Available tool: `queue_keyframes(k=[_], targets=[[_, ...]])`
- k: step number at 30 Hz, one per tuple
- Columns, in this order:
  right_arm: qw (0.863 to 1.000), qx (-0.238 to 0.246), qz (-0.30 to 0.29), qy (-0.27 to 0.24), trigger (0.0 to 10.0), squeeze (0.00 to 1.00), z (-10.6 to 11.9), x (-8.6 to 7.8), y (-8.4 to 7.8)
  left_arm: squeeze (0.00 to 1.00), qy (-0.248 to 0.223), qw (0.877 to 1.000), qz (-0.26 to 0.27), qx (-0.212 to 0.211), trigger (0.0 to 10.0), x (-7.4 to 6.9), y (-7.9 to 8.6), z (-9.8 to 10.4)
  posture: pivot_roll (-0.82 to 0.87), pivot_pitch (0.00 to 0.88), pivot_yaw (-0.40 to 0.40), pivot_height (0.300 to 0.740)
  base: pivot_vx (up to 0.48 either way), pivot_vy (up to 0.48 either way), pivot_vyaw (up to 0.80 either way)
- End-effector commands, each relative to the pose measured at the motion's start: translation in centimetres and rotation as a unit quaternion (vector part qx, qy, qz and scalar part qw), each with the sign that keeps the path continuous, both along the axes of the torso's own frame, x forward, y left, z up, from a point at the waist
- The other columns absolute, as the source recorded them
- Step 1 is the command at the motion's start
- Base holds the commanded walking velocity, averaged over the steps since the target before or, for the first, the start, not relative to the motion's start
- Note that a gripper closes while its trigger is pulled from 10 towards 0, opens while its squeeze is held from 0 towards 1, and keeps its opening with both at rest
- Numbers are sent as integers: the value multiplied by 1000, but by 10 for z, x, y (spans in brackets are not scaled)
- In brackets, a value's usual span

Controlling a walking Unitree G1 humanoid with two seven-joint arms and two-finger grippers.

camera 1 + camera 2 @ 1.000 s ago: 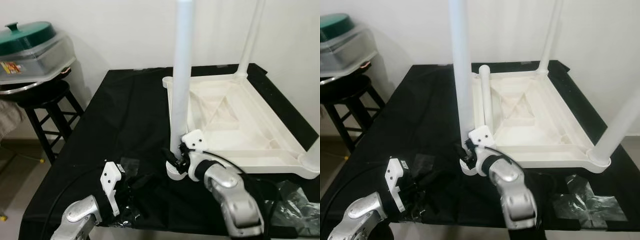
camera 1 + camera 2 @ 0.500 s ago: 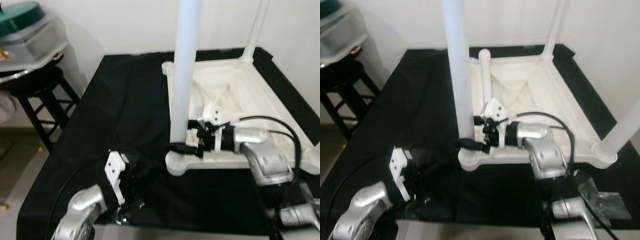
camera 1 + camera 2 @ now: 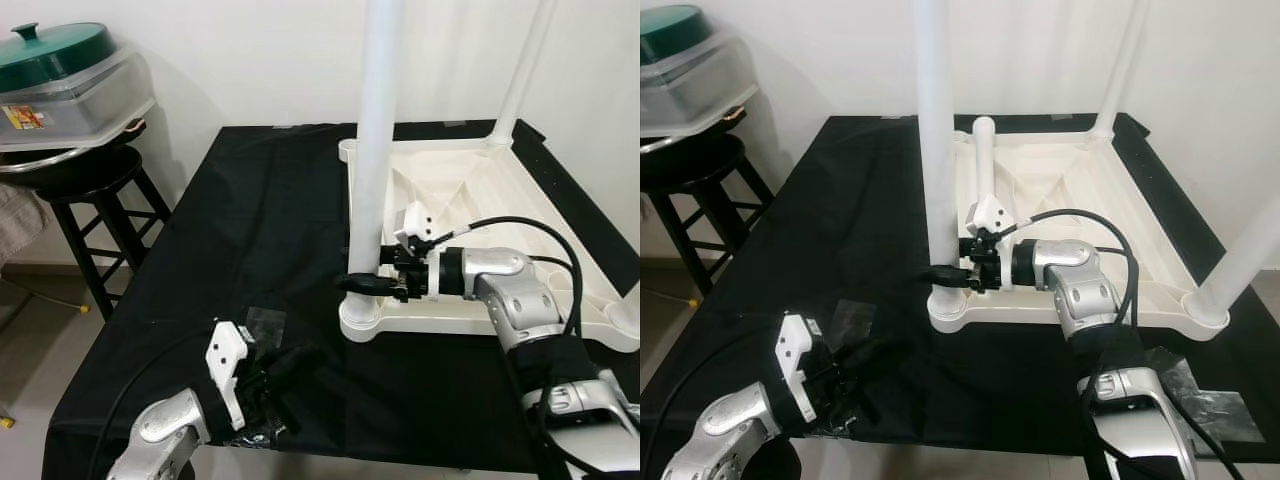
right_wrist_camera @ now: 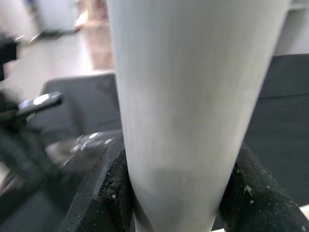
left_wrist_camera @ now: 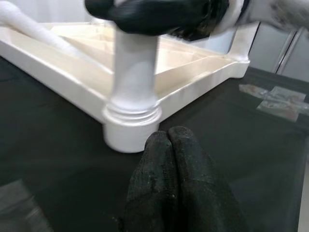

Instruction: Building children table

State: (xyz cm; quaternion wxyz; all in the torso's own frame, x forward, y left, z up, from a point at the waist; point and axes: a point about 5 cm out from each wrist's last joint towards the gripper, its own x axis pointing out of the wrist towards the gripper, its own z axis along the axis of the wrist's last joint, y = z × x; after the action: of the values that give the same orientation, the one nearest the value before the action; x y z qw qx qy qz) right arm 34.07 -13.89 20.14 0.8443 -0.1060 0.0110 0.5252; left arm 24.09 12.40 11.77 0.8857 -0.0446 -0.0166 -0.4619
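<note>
At the near corner of the upturned tabletop (image 3: 480, 215), the right gripper (image 3: 365, 284) clamps its fingers round a white leg (image 3: 377, 150). The left gripper (image 3: 290, 368), fingers pressed together and empty, rests on the black bench (image 3: 250, 230). The leg looks mid-fitting; seating it firmly would come next.

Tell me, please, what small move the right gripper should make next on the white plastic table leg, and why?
Probably twist the white plastic table leg further into its corner socket: the right gripper is clamped low on it, upright, and the left gripper rests shut on the black cloth.

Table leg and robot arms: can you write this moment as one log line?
right pincer: shut on near table leg | leg: upright in tabletop corner socket | left pincer: shut, low over black cloth
</note>
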Motion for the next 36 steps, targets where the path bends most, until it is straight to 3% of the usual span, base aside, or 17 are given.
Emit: queue_keyframes(k=[1,2,3,5,6,7,12,13,14,15,18,19,26,27,28,29,36], targets=[[995,-15,-96,24,0,0,-21,0,-3,0,-2,1000,-2,2,10000,-2,-1,0,23,123,19,740,0,0,0],[975,4,-219,31,0,0,-35,-4,-1,0,-2,1000,-1,2,10000,-2,0,1,13,131,19,740,0,0,0],[975,4,-219,31,0,0,-35,-4,-1,0,-2,1000,-1,2,10000,-2,0,1,13,131,19,740,0,0,0],[922,-14,-380,76,0,0,-78,-53,13,0,-2,1000,-1,1,10000,-1,3,2,1,152,40,740,0,0,0],[922,-14,-380,76,0,0,-78,-53,13,0,-2,1000,-1,1,10000,-1,3,2,1,152,40,740,0,0,0],[910,-24,-406,84,0,0,-87,-72,19,0,-2,1000,-1,1,10000,-1,4,2,1,152,40,740,0,0,0],[928,-41,-365,58,0,0,-75,-55,23,0,0,1000,-12,6,10000,3,3,2,1,138,40,740,0,0,0],[929,-41,-363,58,2549,0,-74,-55,26,0,0,1000,-7,5,10000,3,4,2,-2,140,45,740,0,0,0],[929,-41,-363,58,2549,0,-74,-55,26,0,0,1000,-7,5,10000,3,4,2,-2,140,45,740,0,0,0],[933,-38,-351,62,10000,0,-71,-55,28,0,0,1000,-3,4,10000,3,5,2,-2,138,46,740,0,0,0],[939,-33,-335,70,10000,20,-68,-56,33,0,0,1000,-1,3,10000,3,5,2,-2,138,46,740,0,0,0],[945,-18,-316,80,10000,1000,-62,-55,35,0,0,1000,-2,4,10000,3,6,2,1,136,50,740,0,0,0],[984,42,-165,46,10000,1000,-17,-45,44,0,1,1000,-7,5,10000,4,4,1,2,126,50,740,0,0,0],[993,30,-110,19,10000,627,-9,-42,40,0,1,1000,-8,4,10000,4,4,1,3,122,50,740,0,0,0],[997,17,-74,2,10000,627,-4,-41,37,0,1,1000,-8,4,10000,4,3,1,3,122,50,740,0,0,0],[999,-10,-30,-8,10000,0,0,-35,29,0,0,1000,-7,4,10000,4,2,1,14,117,47,740,0,0,0],[998,-41,41,-31,10000,0,18,-16,22,0,-1,1000,-3,4,10000,4,2,1,22,114,41,740,0,0,0]])
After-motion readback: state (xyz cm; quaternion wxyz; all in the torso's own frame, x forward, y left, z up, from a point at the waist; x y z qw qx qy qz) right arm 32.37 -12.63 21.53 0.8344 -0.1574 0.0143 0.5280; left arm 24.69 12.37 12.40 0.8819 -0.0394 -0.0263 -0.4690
